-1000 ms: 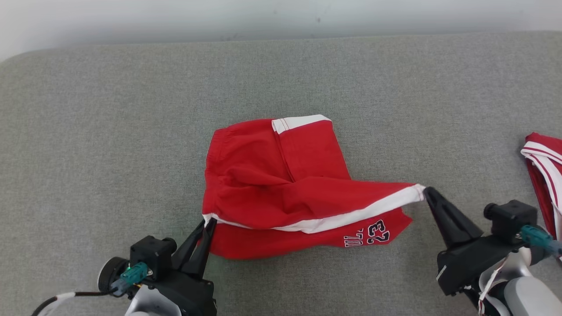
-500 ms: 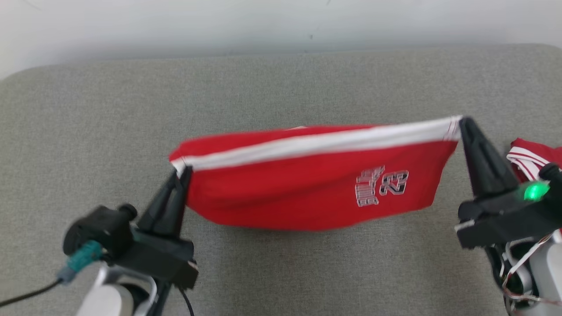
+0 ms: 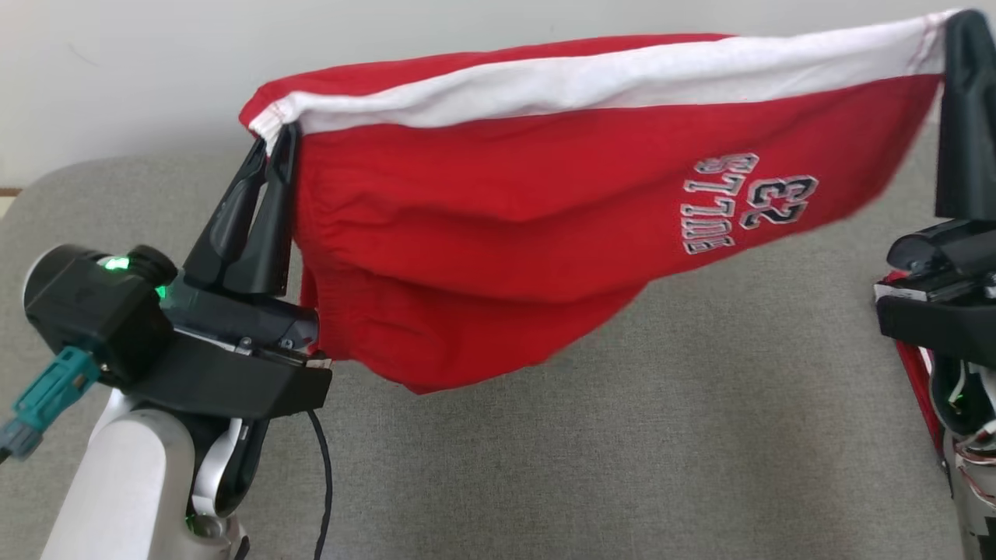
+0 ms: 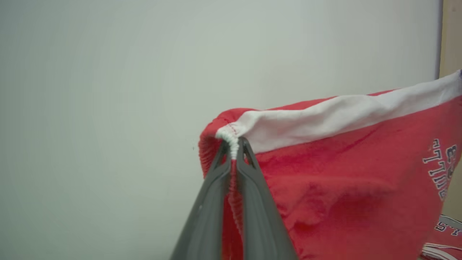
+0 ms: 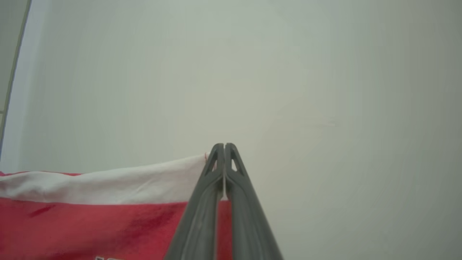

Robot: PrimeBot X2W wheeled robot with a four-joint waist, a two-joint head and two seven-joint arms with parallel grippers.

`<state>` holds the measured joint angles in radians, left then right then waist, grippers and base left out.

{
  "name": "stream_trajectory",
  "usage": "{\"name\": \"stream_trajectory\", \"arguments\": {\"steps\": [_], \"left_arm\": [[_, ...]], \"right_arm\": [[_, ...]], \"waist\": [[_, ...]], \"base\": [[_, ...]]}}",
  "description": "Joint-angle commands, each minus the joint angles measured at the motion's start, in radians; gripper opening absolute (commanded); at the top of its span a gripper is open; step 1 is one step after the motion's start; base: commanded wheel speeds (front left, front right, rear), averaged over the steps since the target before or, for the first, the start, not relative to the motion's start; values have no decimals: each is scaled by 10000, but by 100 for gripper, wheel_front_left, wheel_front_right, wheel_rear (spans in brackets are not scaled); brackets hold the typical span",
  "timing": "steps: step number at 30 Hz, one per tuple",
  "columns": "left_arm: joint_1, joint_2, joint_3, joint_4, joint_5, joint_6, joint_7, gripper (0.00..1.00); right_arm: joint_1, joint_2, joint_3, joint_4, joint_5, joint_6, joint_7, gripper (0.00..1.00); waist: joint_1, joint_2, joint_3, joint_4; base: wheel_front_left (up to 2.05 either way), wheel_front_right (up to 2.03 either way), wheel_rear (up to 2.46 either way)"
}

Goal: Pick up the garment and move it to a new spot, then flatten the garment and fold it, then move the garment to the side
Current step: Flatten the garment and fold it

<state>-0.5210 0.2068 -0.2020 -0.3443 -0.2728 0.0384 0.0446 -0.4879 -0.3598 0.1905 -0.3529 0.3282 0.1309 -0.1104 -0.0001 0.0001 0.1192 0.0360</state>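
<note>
Red shorts point(image 3: 506, 233) hang stretched above grey surface point(image 3: 700, 435). Left jaws pinch 1 white-banded corner; right jaws pinch the other.

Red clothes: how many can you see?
2. The red shorts hang in the air between the left pincer and right pincer. Another red garment lies at the far right, mostly hidden.

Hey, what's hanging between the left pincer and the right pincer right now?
The red shorts span that stretch: their white band runs from the left pincer to the right pincer, each shut on an end. The head view shows it.
</note>
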Motion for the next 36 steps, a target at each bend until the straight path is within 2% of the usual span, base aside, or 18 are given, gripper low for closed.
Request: {"name": "stream_trajectory", "arguments": {"steps": [1,3,7,8,10,13,18,19,24,31,36], "left_arm": [[-133,-7,-8,-173,44,60,51,0],[-155,-12,-130,-392,64,26,152,0],[-21,-84,-277,-719,-152,1,380,9],[5,-77,-319,-684,-201,-23,461,9],[-68,-79,-382,-522,-299,-108,537,0],[-499,-182,-409,92,-624,-290,522,0],[-1879,-319,-235,2052,-927,-655,123,0],[-1879,-319,-235,2052,-927,-655,123,0],[-3953,-483,18,4674,-931,-882,-711,0],[-6914,-462,-50,7885,-253,-1035,-2381,0],[-7697,-671,-313,9258,-310,-1361,-2897,0]], "right_arm": [[-73,9,-37,-171,-110,-4,23,0],[-80,33,-91,-454,-164,-4,82,0],[64,99,-109,-827,-172,-4,297,0],[74,116,-88,-825,-124,-4,343,0],[-9,110,-47,-714,-5,-4,442,0],[-426,56,70,-228,217,-4,422,0],[-1958,-214,746,1482,730,-4,87,0],[-1958,-214,746,1482,730,-4,87,0],[-4273,-375,1586,3796,891,-4,-738,0],[-7564,174,2492,6913,1019,-4,-1508,0],[-8206,476,3024,7555,1275,-4,-1544,0]], "waist": [[1,-1,-103,-11],[1,-1,-139,-18],[1,-1,-121,-42],[1,-1,-94,-50],[1,-1,7,-56],[1,-1,227,-73],[1,-1,706,-121],[1,-1,706,-121],[1,-1,1097,-195],[1,-1,1560,-352],[1,-1,2013,-379]], "base": [[0,0,0],[0,0,0],[0,0,0],[0,0,0],[0,0,0],[0,0,0],[0,0,0],[0,0,0],[0,0,0],[0,0,0],[0,0,0]]}}
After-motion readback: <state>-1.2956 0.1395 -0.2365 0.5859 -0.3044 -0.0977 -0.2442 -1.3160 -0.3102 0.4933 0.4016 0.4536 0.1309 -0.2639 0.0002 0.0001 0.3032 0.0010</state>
